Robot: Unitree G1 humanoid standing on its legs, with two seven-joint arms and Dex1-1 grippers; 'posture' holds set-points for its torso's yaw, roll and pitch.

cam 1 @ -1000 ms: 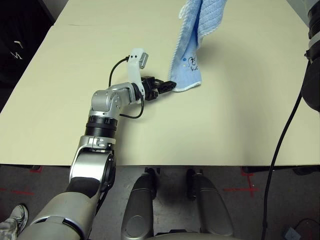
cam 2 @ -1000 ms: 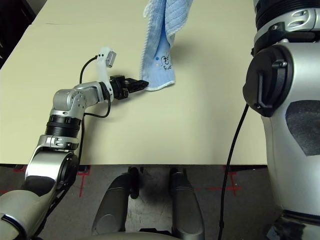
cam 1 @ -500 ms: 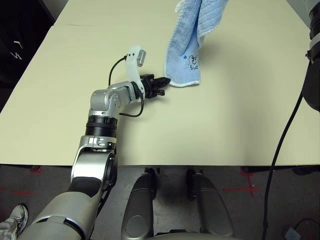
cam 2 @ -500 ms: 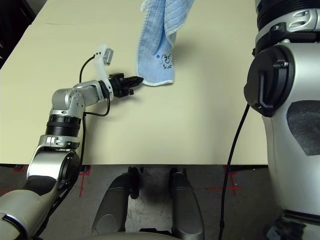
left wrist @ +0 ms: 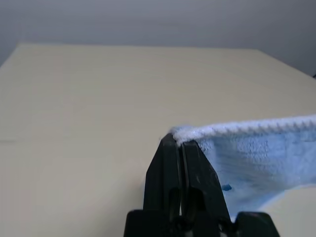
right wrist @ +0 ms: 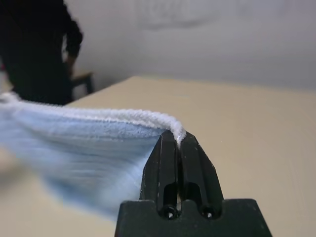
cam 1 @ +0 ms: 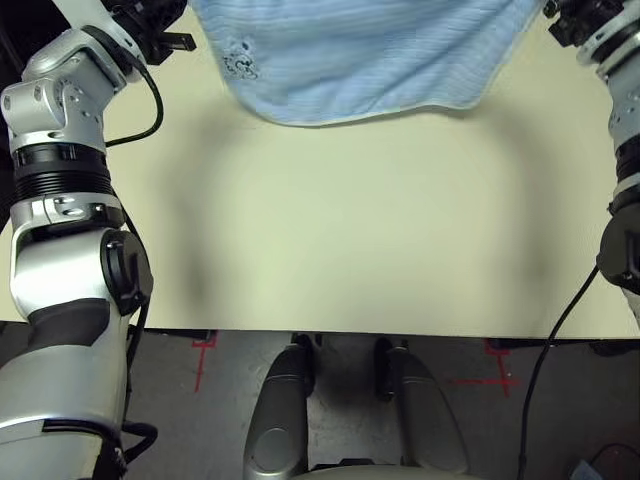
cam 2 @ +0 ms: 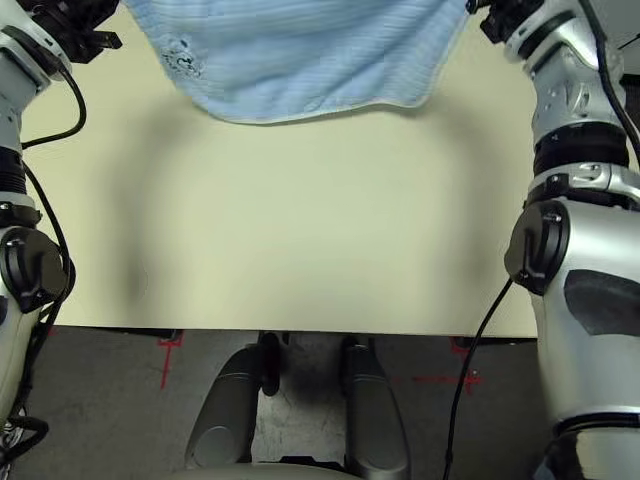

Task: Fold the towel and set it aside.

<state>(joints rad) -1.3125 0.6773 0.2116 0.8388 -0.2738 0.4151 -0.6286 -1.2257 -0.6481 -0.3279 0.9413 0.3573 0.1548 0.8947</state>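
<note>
**Towel held spread between both grippers above the far part of the tabletop**

The towel (cam 1: 370, 55) is light blue terry with fine horizontal ribbing and a narrow white stitched edging along its rim. It hangs as a broad sheet stretched between the two arms, and its lower edge curves downward in a shallow bow. A small dark embroidered mark (cam 1: 240, 62) sits near the lower corner on the robot's left side. The lower edge appears clear of the tabletop (cam 1: 350, 230), with a soft shadow under it, though contact cannot be confirmed from the head views.

The left gripper (left wrist: 178, 143) has its two black fingers pressed together on one upper corner of the towel; the white edging emerges directly from the fingertips and runs away along the top hem. A blue speck of the mark shows through the cloth in the left wrist view.

The right gripper (right wrist: 177, 140) is likewise clamped onto the opposite upper corner, with the thick white edging folded over its fingertips and the blue cloth falling away to one side.

A person in dark clothing (right wrist: 39, 49) stands beyond the left edge of the tabletop.
</note>
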